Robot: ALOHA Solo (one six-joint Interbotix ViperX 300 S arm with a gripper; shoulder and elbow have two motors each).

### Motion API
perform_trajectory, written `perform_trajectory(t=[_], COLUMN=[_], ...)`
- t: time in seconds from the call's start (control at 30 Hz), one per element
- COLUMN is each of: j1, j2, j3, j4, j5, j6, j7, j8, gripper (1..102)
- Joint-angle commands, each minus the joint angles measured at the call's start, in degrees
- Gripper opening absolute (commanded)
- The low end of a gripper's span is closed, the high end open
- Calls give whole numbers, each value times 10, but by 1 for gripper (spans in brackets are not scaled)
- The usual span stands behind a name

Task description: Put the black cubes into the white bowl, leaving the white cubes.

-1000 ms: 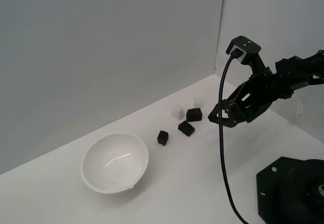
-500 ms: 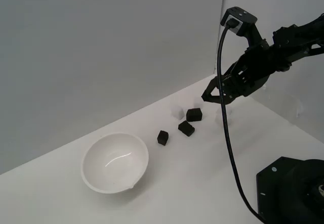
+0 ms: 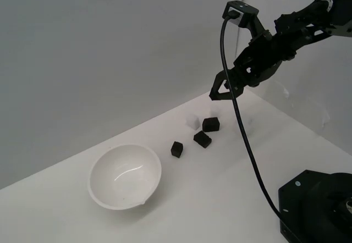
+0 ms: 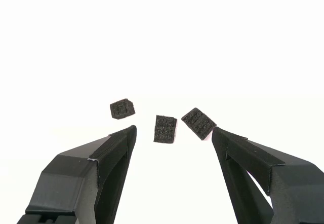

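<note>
Exterior view: the black robot gripper (image 3: 220, 93) hangs above three small matte black cubes (image 3: 202, 139), which sit on the white surface beside the glossy white bowl (image 3: 125, 175).

Wrist view: the empty jaws are spread wide, with the middle cube (image 4: 165, 128) straight ahead between them.

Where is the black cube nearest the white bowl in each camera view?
Exterior view: the black cube nearest the bowl sits alone just to the exterior view's right of the white bowl, apart from it.
Wrist view: probably the separate cube; the match is not certain, and the bowl is not in it.
Shared landmark: the other two black cubes, lying close together.
</note>
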Motion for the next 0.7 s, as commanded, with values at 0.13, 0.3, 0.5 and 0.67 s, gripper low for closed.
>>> perform_trajectory(t=[0.13, 0.3, 0.5, 0.67], j1=[5, 5, 5, 2], j2=[-48, -83, -127, -156], j3=[-46, -80, -124, -152], j4=[-32, -31, -29, -28], j5=[-37, -35, -33, -31], j6=[-9, -9, -9, -9], j7=[4, 4, -20, -29], j8=[9, 13, 33, 36], gripper=[83, 83, 82, 82])
